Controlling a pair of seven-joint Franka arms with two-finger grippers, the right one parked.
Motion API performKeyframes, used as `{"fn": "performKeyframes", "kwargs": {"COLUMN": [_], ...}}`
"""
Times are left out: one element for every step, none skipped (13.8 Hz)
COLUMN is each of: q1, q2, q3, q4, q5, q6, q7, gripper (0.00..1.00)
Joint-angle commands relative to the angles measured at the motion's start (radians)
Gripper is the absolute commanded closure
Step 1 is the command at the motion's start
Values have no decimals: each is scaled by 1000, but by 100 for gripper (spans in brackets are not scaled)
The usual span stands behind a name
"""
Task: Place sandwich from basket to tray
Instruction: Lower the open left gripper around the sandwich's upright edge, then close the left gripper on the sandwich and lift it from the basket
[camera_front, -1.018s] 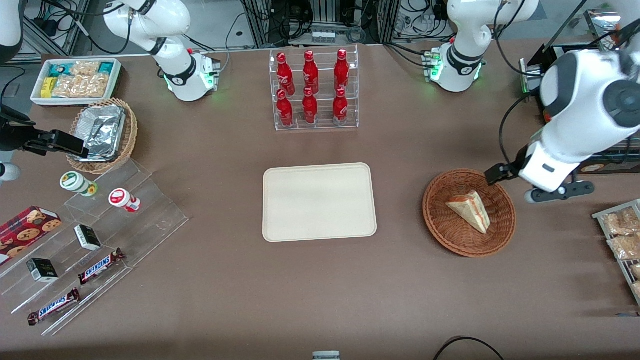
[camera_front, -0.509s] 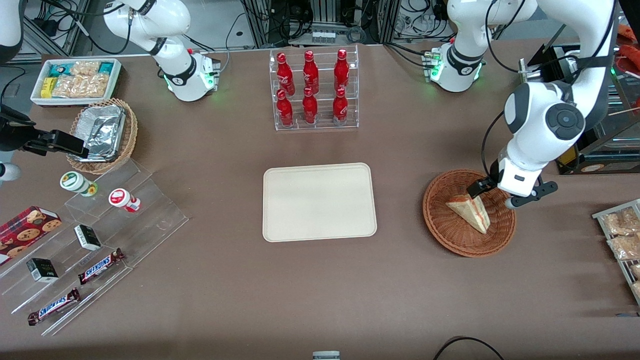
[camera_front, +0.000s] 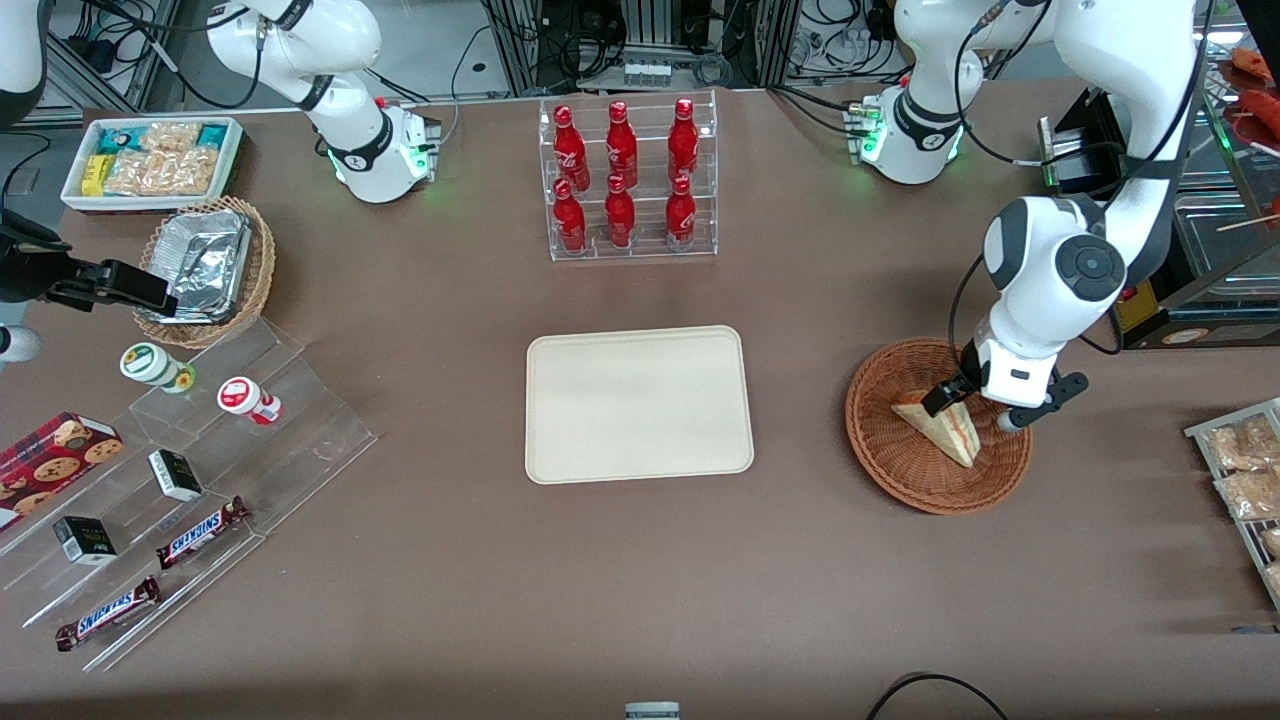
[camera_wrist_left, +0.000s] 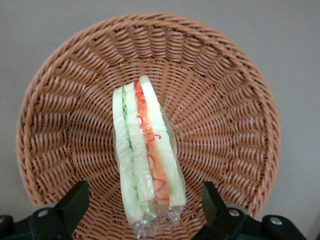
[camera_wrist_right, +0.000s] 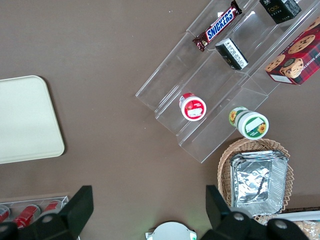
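The sandwich (camera_front: 940, 428), a plastic-wrapped wedge with red and green filling (camera_wrist_left: 146, 160), lies in the reddish-brown wicker basket (camera_front: 885, 440) toward the working arm's end of the table. My left gripper (camera_front: 968, 405) hangs open just above the sandwich's wide end. Its two black fingers (camera_wrist_left: 75, 205) straddle the wedge, apart from the wrap on both sides. The cream tray (camera_front: 638, 403) rests bare at the table's middle, beside the basket.
A clear rack of red bottles (camera_front: 628, 180) stands farther from the front camera than the tray. Packaged snacks (camera_front: 1245, 470) lie near the basket at the table's end. A foil-filled wicker basket (camera_front: 205, 265), a snack bin (camera_front: 150, 160) and clear steps with candy (camera_front: 190, 480) sit toward the parked arm's end.
The left arm has swung in from the table's end and come down over the basket. Its gripper now straddles the sandwich's wide end. The sandwich has not moved.
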Motion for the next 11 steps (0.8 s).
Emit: {"fn": "performKeyframes", "kwargs": {"q1": [0,0,0,0,0,0,0,0,-2,-2,-3], "q2": [30,42,57,68,71,71,71,71,68,55,26], "q3": [2,2,2,2,2,2,4,2,2,2,2], "q4": [-18,-24,-26,-22,-20,-20,-17,-11,3,11,32], "q5": [-5,-5,-7,-7,-8,-8,-8,-8,-7,-1,5], "q6": [52,81,101,106,109,109,109,105,94,61,-2], "q7": [-15,-15,-15,-17,-18,-18,-17,-14,-11,-11,-5], "gripper": [0,0,1,10,38,68,95,100,100,100,100]}}
